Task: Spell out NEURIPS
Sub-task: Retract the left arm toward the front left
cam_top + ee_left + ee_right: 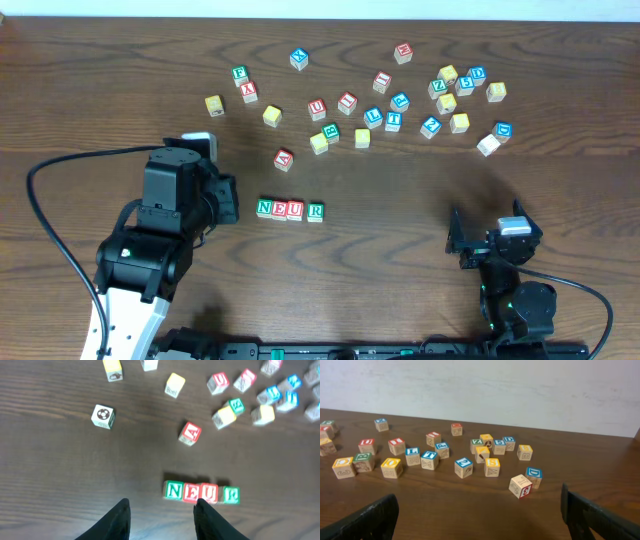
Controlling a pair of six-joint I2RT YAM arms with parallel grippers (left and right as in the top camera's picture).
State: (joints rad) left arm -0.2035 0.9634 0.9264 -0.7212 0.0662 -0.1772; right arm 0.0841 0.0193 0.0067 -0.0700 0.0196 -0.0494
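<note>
Furniture: one desk [80,80], its top a dark brown wood-grain surface. The grain runs along the long side, with darker streaks and finer lines throughout. The finish is smooth, with a low sheen. The left wrist view shows a paler, washed-out patch of reflected light near the middle of the surface.

Walls: one wall [520,390] stands directly behind the desk's far edge. It is off-white, plain and faintly mottled. In the overhead view a pale strip [320,8] runs along that same far edge; it cannot be told whether this is the wall's foot.

Light: even and diffuse, from above. Shadows on the desk are soft-edged and short.
</note>
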